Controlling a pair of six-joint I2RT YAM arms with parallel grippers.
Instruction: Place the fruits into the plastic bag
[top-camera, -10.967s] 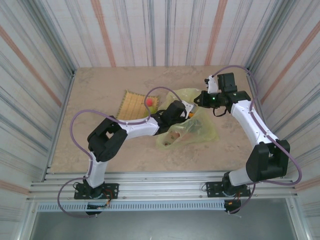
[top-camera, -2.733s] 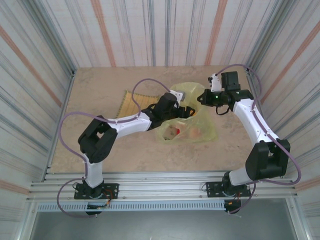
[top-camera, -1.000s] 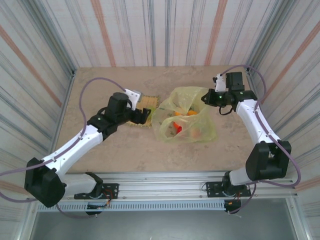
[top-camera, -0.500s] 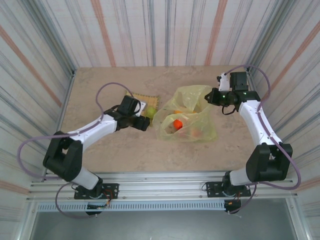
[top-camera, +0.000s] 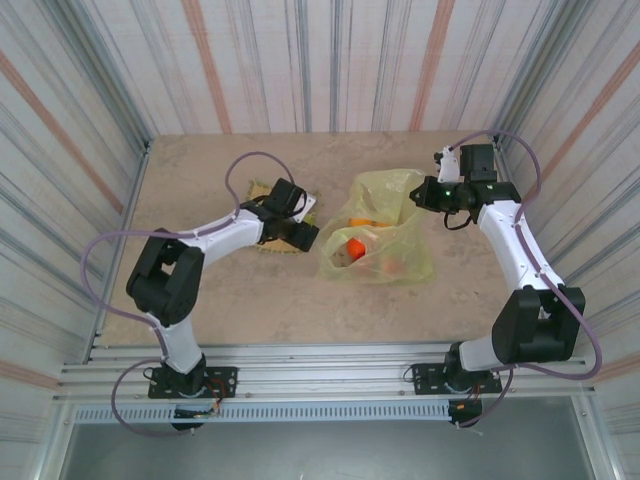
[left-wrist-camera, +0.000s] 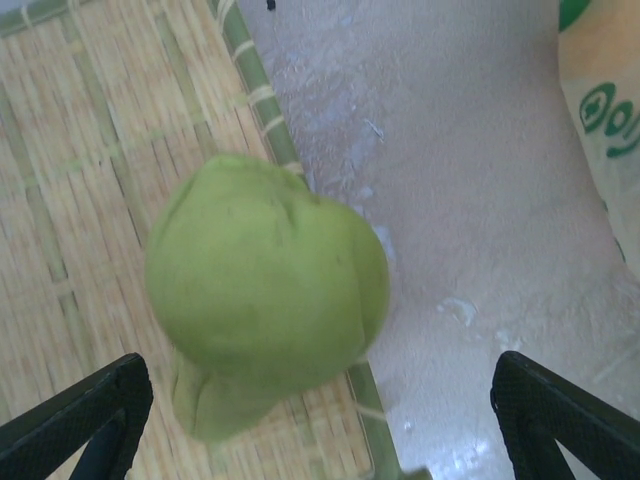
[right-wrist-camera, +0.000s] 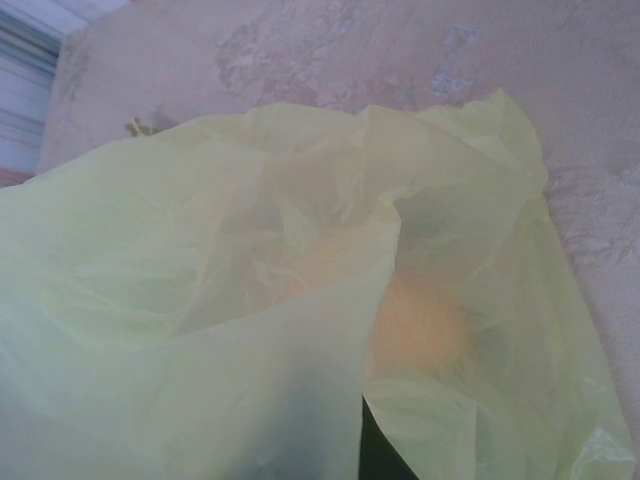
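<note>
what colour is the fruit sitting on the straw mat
The fruit is plain light green; the left wrist view shows it best, at the edge of the mat.

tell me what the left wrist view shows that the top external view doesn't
Left wrist: a green fruit at the woven mat's edge, framed by the open left pincer, which is not touching it. Top external: both arms, the right pincer at the plastic bag's rim, an orange fruit inside. Both: the table and part of the bag.
</note>
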